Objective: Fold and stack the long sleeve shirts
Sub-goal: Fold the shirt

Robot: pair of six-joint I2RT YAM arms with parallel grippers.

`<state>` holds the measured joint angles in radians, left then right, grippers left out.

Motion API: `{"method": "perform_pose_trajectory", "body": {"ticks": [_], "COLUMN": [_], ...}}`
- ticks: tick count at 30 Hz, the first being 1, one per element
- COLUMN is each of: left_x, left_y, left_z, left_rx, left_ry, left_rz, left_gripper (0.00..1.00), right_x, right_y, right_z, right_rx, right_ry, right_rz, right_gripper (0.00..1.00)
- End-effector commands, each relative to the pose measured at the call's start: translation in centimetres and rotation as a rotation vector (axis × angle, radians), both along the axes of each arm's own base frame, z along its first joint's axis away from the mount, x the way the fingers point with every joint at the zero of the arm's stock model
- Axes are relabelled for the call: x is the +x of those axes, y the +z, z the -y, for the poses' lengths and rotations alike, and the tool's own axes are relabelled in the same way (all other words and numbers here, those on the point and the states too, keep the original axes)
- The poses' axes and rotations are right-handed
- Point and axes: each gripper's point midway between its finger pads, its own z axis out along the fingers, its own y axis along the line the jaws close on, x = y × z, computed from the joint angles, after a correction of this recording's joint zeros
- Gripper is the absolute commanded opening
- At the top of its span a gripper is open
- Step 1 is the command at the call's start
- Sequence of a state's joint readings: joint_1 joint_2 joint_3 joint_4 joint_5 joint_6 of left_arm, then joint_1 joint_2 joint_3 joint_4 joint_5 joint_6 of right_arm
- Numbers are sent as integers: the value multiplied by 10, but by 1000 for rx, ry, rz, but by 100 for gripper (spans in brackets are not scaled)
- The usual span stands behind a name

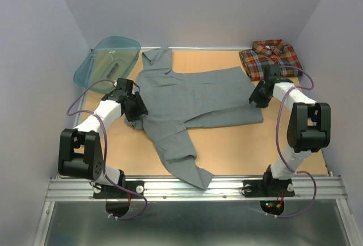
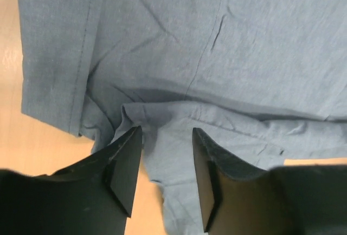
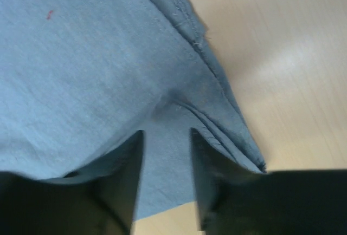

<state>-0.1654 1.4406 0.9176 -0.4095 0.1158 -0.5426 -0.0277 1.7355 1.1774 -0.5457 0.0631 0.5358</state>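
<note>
Well, the grey shirt [image 1: 198,101] lay spread out flat in the middle of the wooden table [image 1: 240,116]. One sleeve [image 1: 180,154] ran down toward the near edge, and its cuff reached the metal rail [image 1: 317,186]. The other sleeve [image 1: 156,59] pointed at the far wall.

The left gripper [image 2: 167,132] sat low at the left edge of the grey shirt, close to where the near sleeve met the body. Its two fingers stood partly apart. A soft bump of grey cloth lay in the gap, but the fingers did not squeeze it. Bare wood showed just to the left of that edge.

The right gripper [image 3: 167,133] sat low at the right edge of the grey shirt. Its fingers stood partly apart too, with flat cloth between them and nothing held. The hem [image 3: 217,83] ran beside it in stacked layers, and past the hem there was only bare wood.

The plaid shirt [image 1: 271,58] lay folded in the far right corner, just behind the right gripper. The teal basin [image 1: 108,59] leaned in the far left corner, near the far sleeve but apart from it. The most open wood was on the near right side, between the grey shirt and the rail.
</note>
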Motion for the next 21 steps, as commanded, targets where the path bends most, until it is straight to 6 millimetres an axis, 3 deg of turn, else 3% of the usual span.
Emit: {"method": "perform_pose_trajectory", "body": {"ticks": [1, 4, 5, 6, 8, 11, 12, 13, 14, 15, 21], "left_x": [23, 32, 34, 35, 34, 25, 21, 14, 11, 10, 3], "left_y": [25, 43, 48, 54, 60, 49, 45, 35, 31, 32, 14], "left_z": [2, -1, -1, -2, -3, -6, -8, -11, -15, -18, -44], "left_rx": [-10, -3, -2, 1, 5, 20, 30, 43, 62, 72, 132], "left_ry": [-13, -2, -3, -6, -10, -12, -11, -12, -3, 8, 142], "left_rz": [104, 167, 184, 208, 238, 225, 217, 193, 188, 200, 186], "left_gripper": [75, 86, 87, 87, 87, 86, 86, 85, 85, 84, 84], "right_x": [28, 14, 9, -2, -20, -52, -67, -86, -99, -123, -201], "right_y": [41, 61, 65, 73, 71, 78, 70, 74, 71, 69, 46], "right_z": [-24, -47, -56, -77, -101, -156, -167, -196, -209, -235, -284], "right_rx": [-28, -69, -71, -87, -102, -49, -31, 5, 14, 47, 127], "right_ry": [147, 250, 288, 380, 497, 673, 728, 830, 888, 1001, 1275], "right_rz": [159, 208, 222, 245, 248, 293, 276, 301, 300, 299, 238], "right_gripper": [64, 83, 84, 88, 89, 88, 87, 87, 86, 86, 84]}}
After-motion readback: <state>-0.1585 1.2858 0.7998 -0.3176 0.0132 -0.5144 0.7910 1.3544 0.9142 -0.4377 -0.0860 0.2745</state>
